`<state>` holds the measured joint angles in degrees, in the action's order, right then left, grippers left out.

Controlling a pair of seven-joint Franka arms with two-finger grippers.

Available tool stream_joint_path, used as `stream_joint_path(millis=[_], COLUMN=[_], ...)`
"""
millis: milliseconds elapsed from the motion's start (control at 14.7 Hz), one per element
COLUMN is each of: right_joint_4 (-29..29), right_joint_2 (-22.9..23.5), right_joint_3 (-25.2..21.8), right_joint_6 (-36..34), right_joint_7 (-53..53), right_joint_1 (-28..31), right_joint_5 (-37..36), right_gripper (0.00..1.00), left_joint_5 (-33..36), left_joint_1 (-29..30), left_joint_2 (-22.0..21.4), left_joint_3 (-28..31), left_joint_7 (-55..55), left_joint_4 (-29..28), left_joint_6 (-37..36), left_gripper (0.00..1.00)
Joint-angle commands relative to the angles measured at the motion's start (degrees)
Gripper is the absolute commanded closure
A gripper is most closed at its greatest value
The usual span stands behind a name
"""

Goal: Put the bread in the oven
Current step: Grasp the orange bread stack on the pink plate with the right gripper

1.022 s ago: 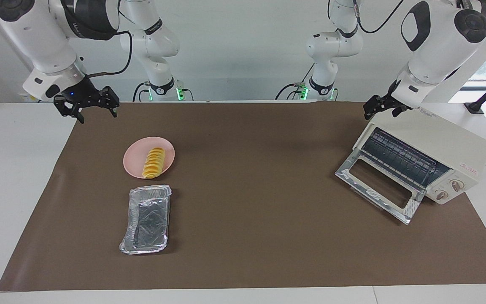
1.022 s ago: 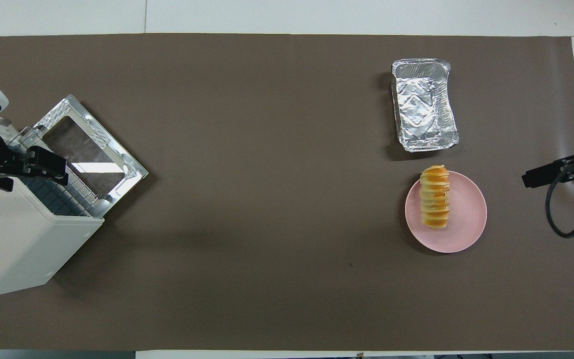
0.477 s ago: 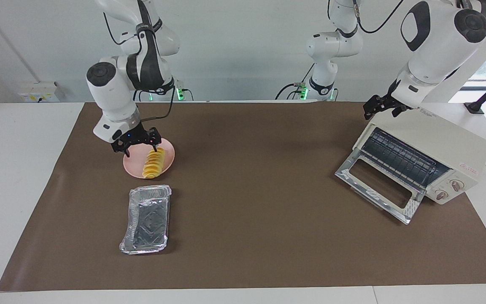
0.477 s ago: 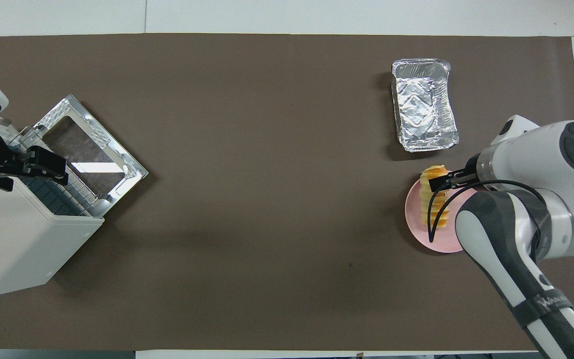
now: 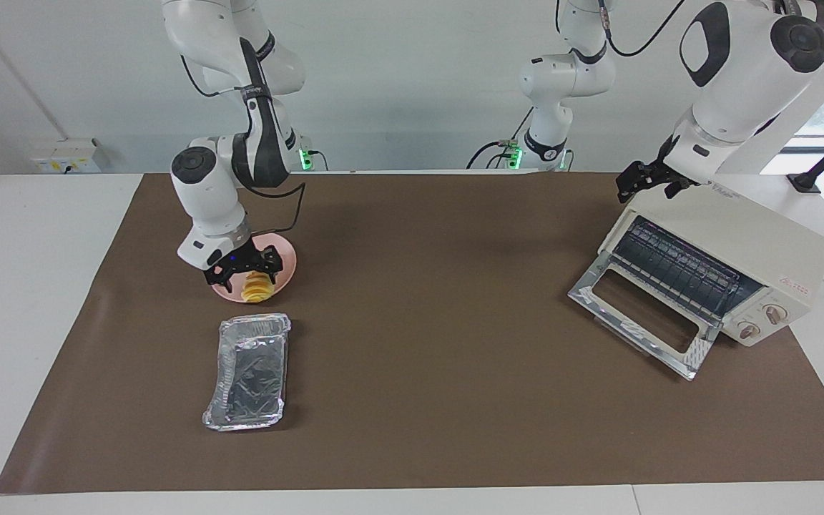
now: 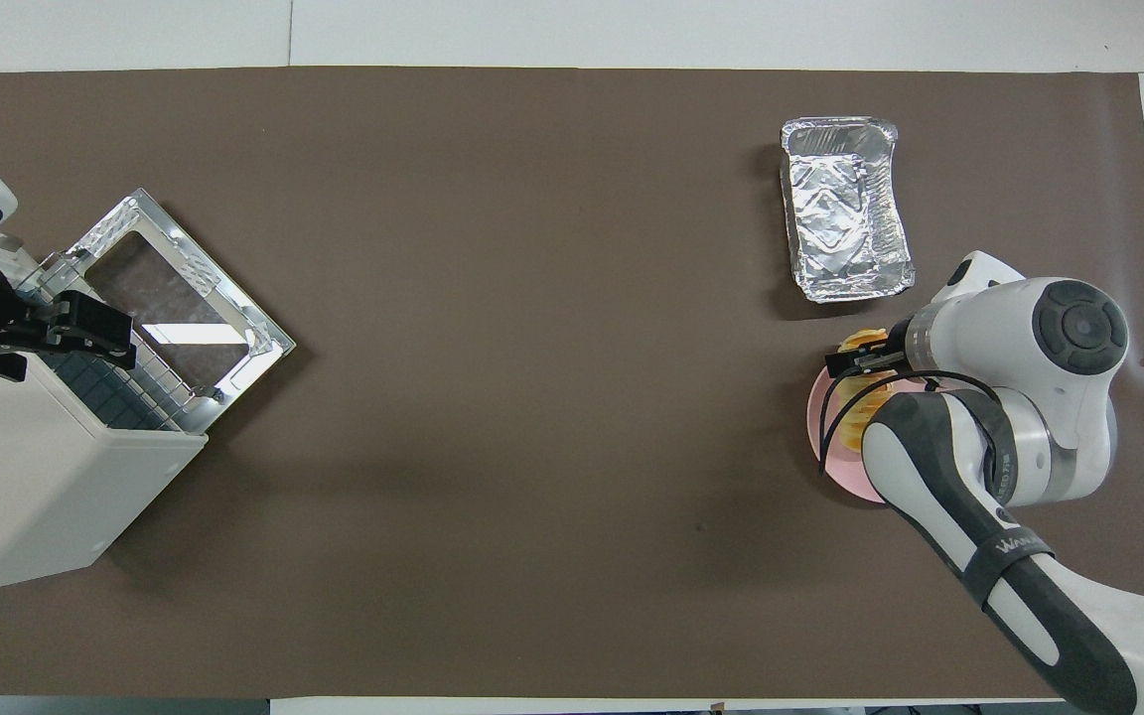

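The bread (image 5: 257, 290) (image 6: 864, 343), a ridged yellow-orange loaf, lies on a round pink plate (image 5: 288, 254) (image 6: 829, 442) toward the right arm's end of the table. My right gripper (image 5: 247, 275) (image 6: 860, 362) is low over the loaf, open, with a finger on each side of it; whether they touch it I cannot tell. The arm hides much of the loaf and plate from above. The cream-white oven (image 5: 748, 243) (image 6: 26, 497) stands at the left arm's end with its glass door (image 5: 641, 315) (image 6: 185, 298) dropped open. My left gripper (image 5: 644, 179) (image 6: 46, 333) waits open over the oven's top edge.
A crinkled silver foil tray (image 5: 249, 370) (image 6: 842, 223) lies beside the plate, farther from the robots. A brown mat (image 5: 440, 322) covers the table between the plate and the oven.
The right arm swung in from the table's edge and came down over the plate, its open gripper now straddling the bread. The left arm has not moved.
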<state>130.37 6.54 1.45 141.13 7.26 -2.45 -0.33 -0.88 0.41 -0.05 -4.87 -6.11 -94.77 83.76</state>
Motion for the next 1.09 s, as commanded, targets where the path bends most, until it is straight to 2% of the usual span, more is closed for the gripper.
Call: stream_joint_path(millis=[0,68,136,204,272,409,681,885,1022], right_joint_4=[-0.11,-0.11,-0.11,-0.2,-0.29,-1.86,-4.76,-11.16,-18.44], right_joint_2=[0.31,0.31,0.4,0.4,0.4,0.75,0.67,0.84,2.24], right_joint_3=[0.13,0.13,0.13,0.13,0.22,0.39,0.39,0.39,0.39], right_joint_6=[1.08,1.08,1.17,1.08,1.08,0.3,-4.61,-13.48,-20.06], right_joint_7=[-1.89,-2.24,-2.6,-3.56,-5.65,-8.48,-8.05,-6.21,-5.33], right_joint_1=[0.25,0.25,0.25,0.25,0.25,-1.76,-1.77,-1.07,-0.45], right_joint_5=[0.15,0.24,0.76,0.94,0.94,1.03,0.94,1.03,0.94], right_gripper=[0.0,0.06,0.36,0.74,1.0,1.0,1.0,1.0,1.0], left_joint_5=[-0.62,-0.62,-0.62,-0.62,-0.62,-0.62,-0.62,-0.62,-0.62], left_joint_1=[0.91,0.91,0.91,0.91,0.91,0.91,0.91,0.82,0.91], left_joint_2=[-1.18,-1.18,-1.18,-1.18,-1.18,-1.18,-1.18,-1.1,-1.18], left_joint_3=[-0.49,-0.49,-0.49,-0.49,-0.49,-0.49,-0.49,-0.4,-0.4], left_joint_7=[0.4,0.4,0.4,0.4,0.4,0.4,0.4,0.4,0.4], left_joint_4=[-0.76,-0.76,-0.68,-0.76,-0.68,-0.68,-0.68,-0.76,-0.76], left_joint_6=[-0.01,-0.01,-0.01,-0.01,-0.01,-0.01,-0.01,-0.01,-0.01], left_gripper=[0.0,0.0,0.0,0.0,0.0,0.0,0.0,0.0,0.0])
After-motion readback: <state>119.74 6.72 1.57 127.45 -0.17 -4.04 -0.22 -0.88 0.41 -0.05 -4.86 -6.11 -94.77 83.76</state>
